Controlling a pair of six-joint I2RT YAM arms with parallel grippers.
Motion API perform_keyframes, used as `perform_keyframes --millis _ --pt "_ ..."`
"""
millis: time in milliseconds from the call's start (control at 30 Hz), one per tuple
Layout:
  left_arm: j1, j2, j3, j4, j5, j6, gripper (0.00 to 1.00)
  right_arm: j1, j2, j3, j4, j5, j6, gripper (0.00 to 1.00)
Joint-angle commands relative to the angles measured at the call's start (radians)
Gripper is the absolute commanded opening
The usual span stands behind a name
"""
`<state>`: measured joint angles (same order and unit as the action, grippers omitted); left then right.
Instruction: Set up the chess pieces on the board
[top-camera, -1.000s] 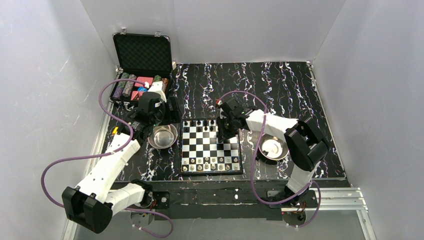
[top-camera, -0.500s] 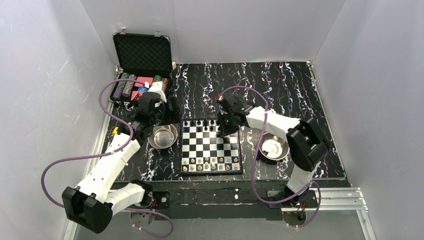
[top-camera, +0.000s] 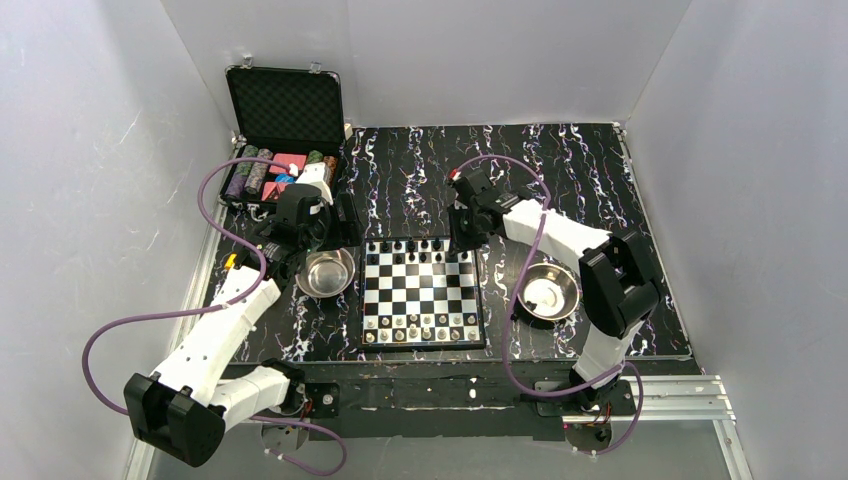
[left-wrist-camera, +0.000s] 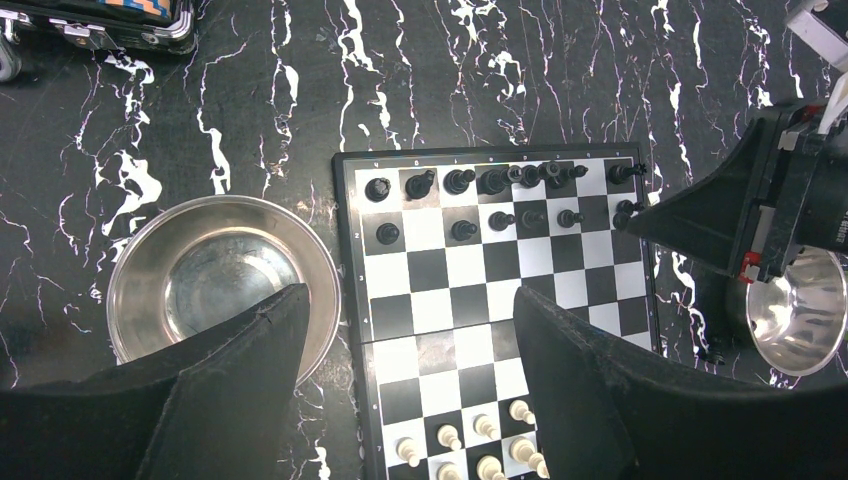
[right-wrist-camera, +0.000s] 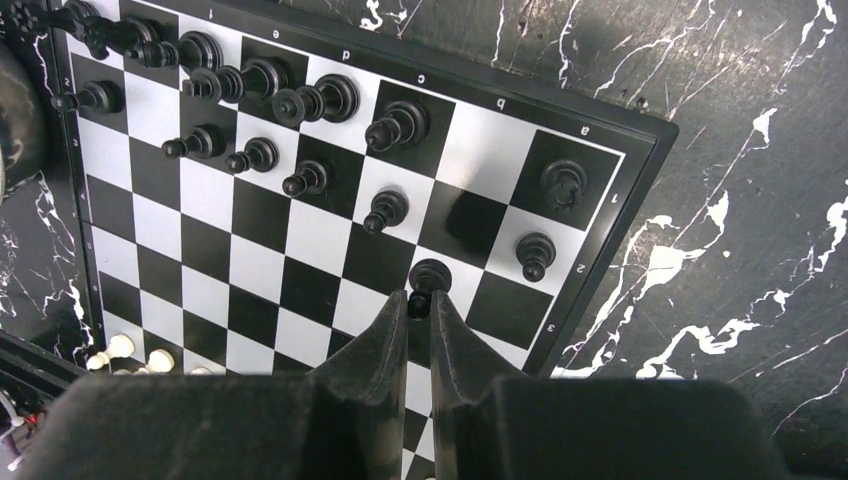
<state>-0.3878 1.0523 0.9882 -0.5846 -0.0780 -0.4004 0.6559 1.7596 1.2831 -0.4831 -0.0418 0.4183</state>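
The board (top-camera: 420, 290) lies at the table's middle, also in the left wrist view (left-wrist-camera: 470, 300) and the right wrist view (right-wrist-camera: 250, 260). Black chess pieces (top-camera: 405, 246) stand on its two far rows and pale ones (top-camera: 420, 328) on its two near rows. My right gripper (right-wrist-camera: 420, 300) is shut on a black pawn (right-wrist-camera: 428, 277) and holds it above the board's far right corner (top-camera: 463, 238). Its tip shows in the left wrist view (left-wrist-camera: 632, 215). My left gripper (left-wrist-camera: 410, 310) is open and empty, hovering over the board's left edge and the left bowl.
A steel bowl (top-camera: 327, 272) sits left of the board and another (top-camera: 548, 292) to its right. An open black case (top-camera: 285, 110) with poker chips (top-camera: 250, 172) stands at the back left. Marbled black mat (top-camera: 560, 180) covers the table.
My right gripper has moved from over the board's far right squares toward the back right, to the board's corner. The left arm has not moved.
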Motion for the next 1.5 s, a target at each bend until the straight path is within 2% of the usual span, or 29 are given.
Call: perform_keyframes --millis 0,467,1467 --pt "0.008 -0.015 0.011 -0.02 0.001 0.012 0.74 -0.013 0.024 0.059 -0.009 -0.027 0.006 0.14" --pt "0.01 -0.014 0.002 -0.02 -0.004 0.015 0.74 -0.015 0.103 0.108 -0.041 -0.026 -0.007 0.14" --pt "0.012 -0.006 -0.001 -0.014 0.004 0.012 0.74 -0.018 0.138 0.119 -0.052 0.004 -0.015 0.14"
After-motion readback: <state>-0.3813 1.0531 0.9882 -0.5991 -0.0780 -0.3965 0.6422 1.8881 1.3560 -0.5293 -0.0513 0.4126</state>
